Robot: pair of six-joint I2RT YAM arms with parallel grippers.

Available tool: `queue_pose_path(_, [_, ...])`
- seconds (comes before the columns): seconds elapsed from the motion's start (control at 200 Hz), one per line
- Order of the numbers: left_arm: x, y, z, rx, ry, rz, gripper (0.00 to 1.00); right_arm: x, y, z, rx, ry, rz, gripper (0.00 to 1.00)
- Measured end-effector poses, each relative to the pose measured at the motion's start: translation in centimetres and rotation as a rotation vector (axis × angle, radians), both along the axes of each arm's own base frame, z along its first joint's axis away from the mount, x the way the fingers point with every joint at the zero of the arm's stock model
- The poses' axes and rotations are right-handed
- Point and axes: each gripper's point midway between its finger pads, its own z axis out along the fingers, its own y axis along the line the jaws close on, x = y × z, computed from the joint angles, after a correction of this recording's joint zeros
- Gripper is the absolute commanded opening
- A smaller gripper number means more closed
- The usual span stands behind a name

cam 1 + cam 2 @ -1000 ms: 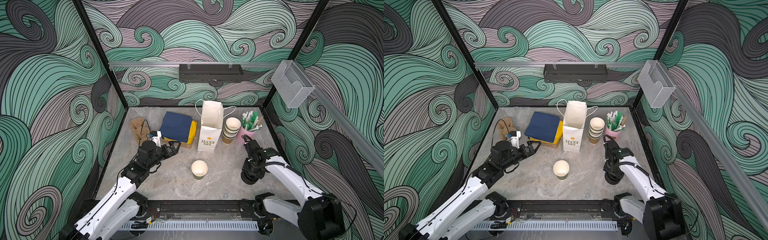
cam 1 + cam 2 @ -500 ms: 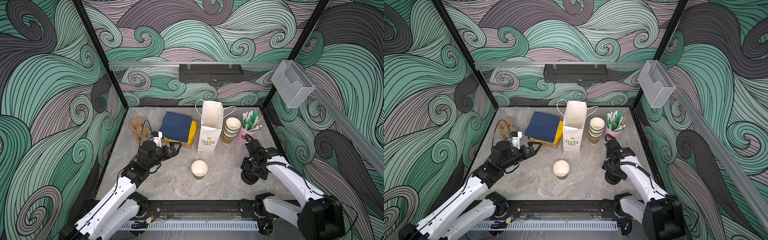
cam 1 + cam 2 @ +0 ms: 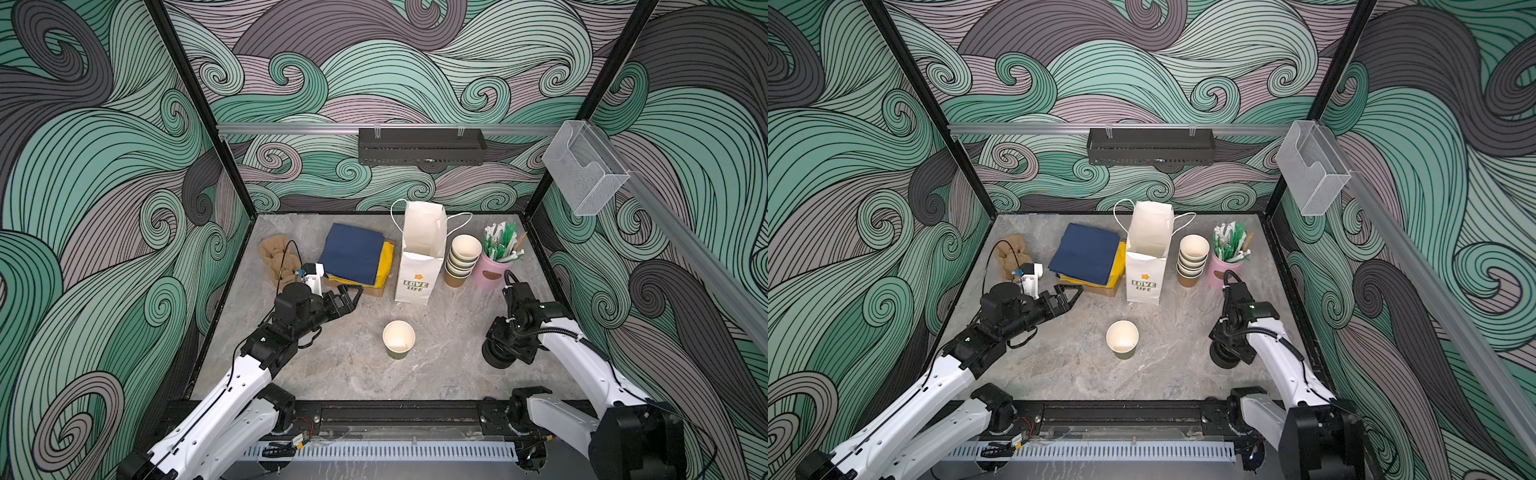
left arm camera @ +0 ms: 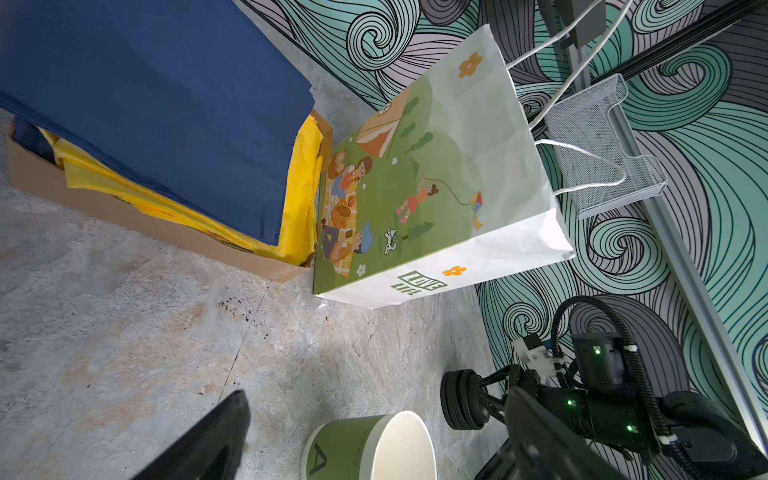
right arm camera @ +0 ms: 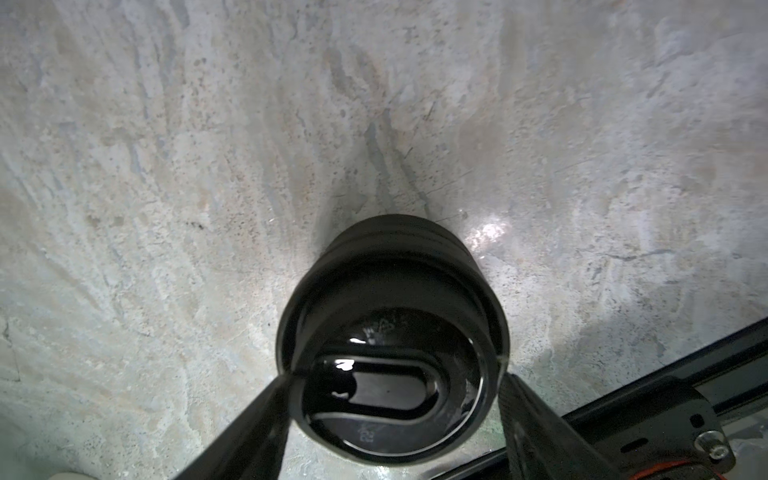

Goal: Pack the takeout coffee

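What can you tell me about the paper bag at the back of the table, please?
The bag is white paper, upright and open-topped, with two white cord handles. Its narrow front reads LOVE LIFE under an orange flower; a broad side shows a picnic scene on green. It stands on the table between the box and the cup stack. Its inside floor is hidden.

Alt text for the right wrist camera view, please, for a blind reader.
A stack of black sip lids stands on a grey mottled table, seen close from above. The jaws of the right gripper flank the top lid; whether they grip it is unclear.
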Motion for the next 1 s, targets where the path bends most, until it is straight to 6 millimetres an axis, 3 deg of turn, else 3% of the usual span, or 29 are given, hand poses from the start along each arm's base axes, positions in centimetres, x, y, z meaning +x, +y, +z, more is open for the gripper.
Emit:
queue_pose_path(0.315, [0.1, 0.0, -0.1, 0.002, 0.004, 0.000, 0.98, 0.9, 2.2, -0.2, 0.062, -0.009, 0.084, 0.70])
queue_pose_path(0.53, [0.1, 0.0, -0.2, 0.003, 0.006, 0.000, 0.98, 1.7, 3.8, -0.2, 0.065, 0.000, 0.153, 0.73])
queue_pose_path(0.74, [0.1, 0.0, -0.1, 0.004, 0.002, 0.003, 0.99, 1.9, 3.8, -0.3, 0.055, 0.004, 0.156, 0.77])
queue_pose_path(1.001, [0.1, 0.1, 0.0, 0.005, -0.005, 0.003, 0.98, 2.0, 3.9, -0.6, 0.059, 0.009, 0.151, 0.72])
